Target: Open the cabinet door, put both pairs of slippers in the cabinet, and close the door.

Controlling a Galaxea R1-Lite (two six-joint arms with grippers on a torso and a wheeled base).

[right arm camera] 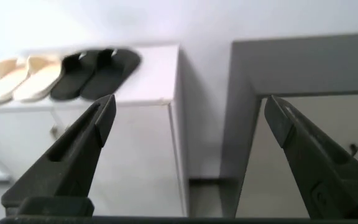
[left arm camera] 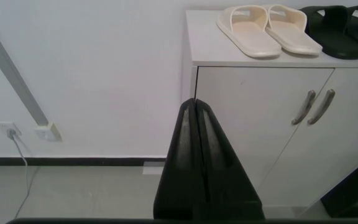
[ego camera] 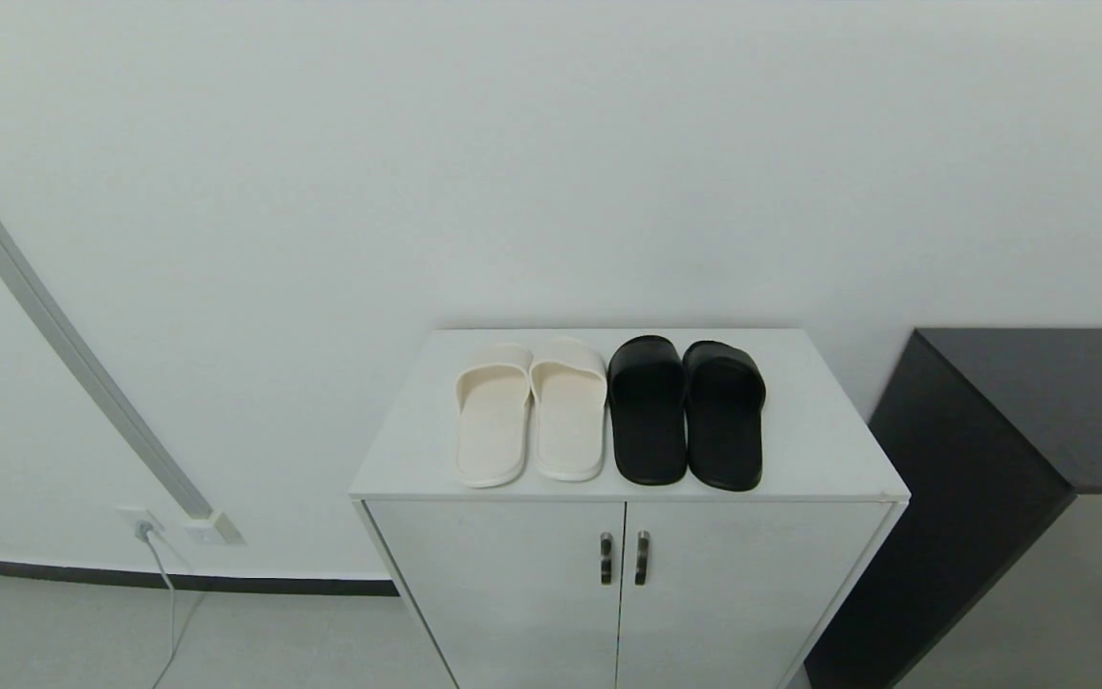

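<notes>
White two-door cabinet (ego camera: 513,593): shut, metal handles (ego camera: 606,558) untouched | cream rubber slippers (ego camera: 530,411) and black rubber slippers (ego camera: 685,411) side by side on its top | left gripper (left arm camera: 196,102) fingers together; right gripper (right arm camera: 188,102) fingers apart | step, as judged: opening door, not begun; next: grip a handle, pull.

Cream slippers (ego camera: 532,411), black slippers (ego camera: 687,413) atop shut cabinet (ego camera: 608,593)

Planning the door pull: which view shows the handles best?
Left wrist view: both handles appear largest, standing off the doors. Head view shows them front-on, smaller; in the right wrist view they are hard to tell.
</notes>
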